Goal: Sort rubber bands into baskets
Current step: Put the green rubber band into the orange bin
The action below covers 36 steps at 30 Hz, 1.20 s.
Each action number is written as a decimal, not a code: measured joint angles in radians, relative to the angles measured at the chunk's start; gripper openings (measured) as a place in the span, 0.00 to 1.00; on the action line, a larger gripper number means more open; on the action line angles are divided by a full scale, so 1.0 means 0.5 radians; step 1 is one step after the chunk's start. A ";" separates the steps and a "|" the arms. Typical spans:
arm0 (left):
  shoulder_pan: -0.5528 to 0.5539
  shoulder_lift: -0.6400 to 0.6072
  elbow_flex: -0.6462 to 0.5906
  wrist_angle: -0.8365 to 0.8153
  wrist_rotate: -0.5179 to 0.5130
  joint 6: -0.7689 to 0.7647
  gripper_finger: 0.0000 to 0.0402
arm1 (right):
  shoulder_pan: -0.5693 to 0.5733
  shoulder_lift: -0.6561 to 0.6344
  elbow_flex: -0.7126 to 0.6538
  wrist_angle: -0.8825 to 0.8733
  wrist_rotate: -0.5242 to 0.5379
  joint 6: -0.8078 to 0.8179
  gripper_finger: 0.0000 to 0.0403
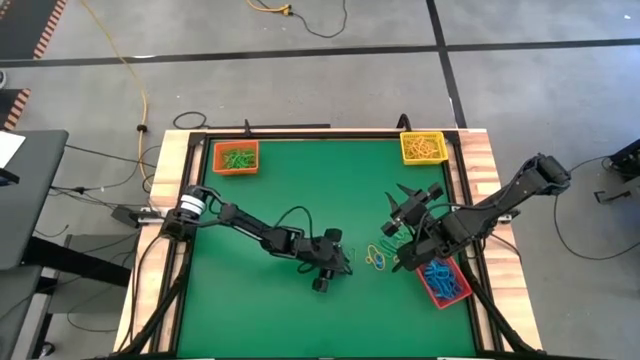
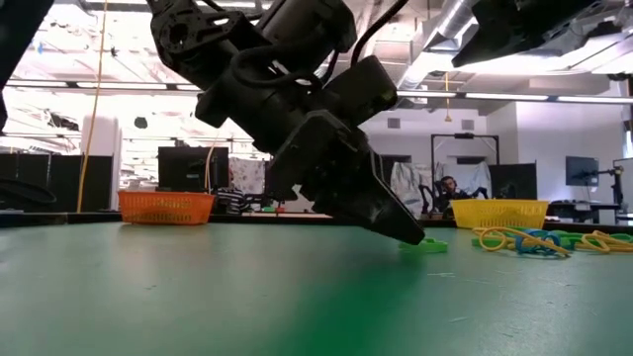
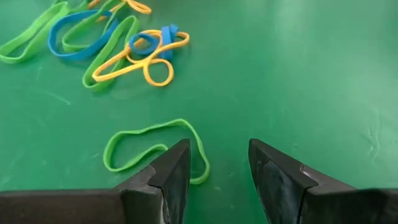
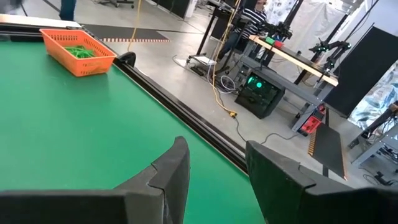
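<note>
Left gripper (image 3: pixel 217 165) open, tips down over a green rubber band (image 3: pixel 149 149) on the mat.
Tangled bands (image 1: pixel 378 256) lie just right; right gripper (image 1: pixel 400 207) open nearby.

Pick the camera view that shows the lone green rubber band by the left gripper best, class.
The left wrist view: the lone green rubber band lies whole before the open left gripper. The low view shows only an edge-on sliver; the high view hardly shows it; the right wrist view misses it.

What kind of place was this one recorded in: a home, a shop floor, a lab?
Most likely a robotics lab or workshop. The green table stands on a bare concrete floor with loose cables, the low view shows exposed ceiling ducts and monitors behind, and a person sits at an equipment bench.
</note>
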 joint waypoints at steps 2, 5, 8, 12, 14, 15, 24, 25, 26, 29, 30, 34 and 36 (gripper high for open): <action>0.002 0.000 0.000 0.000 0.009 0.002 0.38 | -0.002 0.000 0.000 0.001 0.000 -0.001 0.47; 0.009 0.000 0.000 -0.025 -0.052 -0.012 0.38 | -0.002 0.000 0.000 0.009 0.000 -0.001 0.47; 0.038 0.000 -0.001 -0.053 -0.030 -0.015 0.38 | -0.002 0.000 0.000 0.015 -0.001 -0.001 0.47; 0.050 0.000 -0.001 -0.111 -0.027 -0.013 0.38 | -0.002 0.000 0.000 0.024 -0.004 -0.001 0.47; 0.049 -0.001 0.000 -0.116 -0.029 0.000 0.36 | -0.002 0.000 0.000 0.026 -0.005 -0.001 0.47; 0.049 -0.001 0.000 -0.116 -0.018 0.003 0.34 | -0.002 0.000 0.000 0.025 -0.005 -0.001 0.47; 0.049 -0.001 0.000 -0.122 0.079 0.079 0.02 | -0.002 0.000 0.000 0.026 -0.005 0.000 0.47; 0.049 -0.001 0.000 -0.122 0.071 0.084 0.01 | -0.002 0.000 0.000 0.026 -0.005 0.000 0.47; 0.048 -0.001 0.000 -0.122 0.062 0.091 0.01 | -0.002 0.000 0.000 0.026 -0.005 0.000 0.47; 0.048 -0.001 0.000 -0.123 0.036 0.118 0.00 | -0.002 0.000 0.000 0.026 -0.013 0.001 0.47; 0.047 -0.007 0.000 -0.132 0.018 0.130 0.00 | -0.002 0.000 0.000 0.026 -0.016 0.001 0.47; 0.049 -0.075 -0.003 -0.250 -0.106 0.192 0.00 | -0.002 0.000 -0.001 0.025 -0.030 0.001 0.47; 0.050 -0.144 -0.003 -0.338 -0.190 0.229 0.00 | -0.002 0.000 -0.001 0.025 -0.032 0.001 0.47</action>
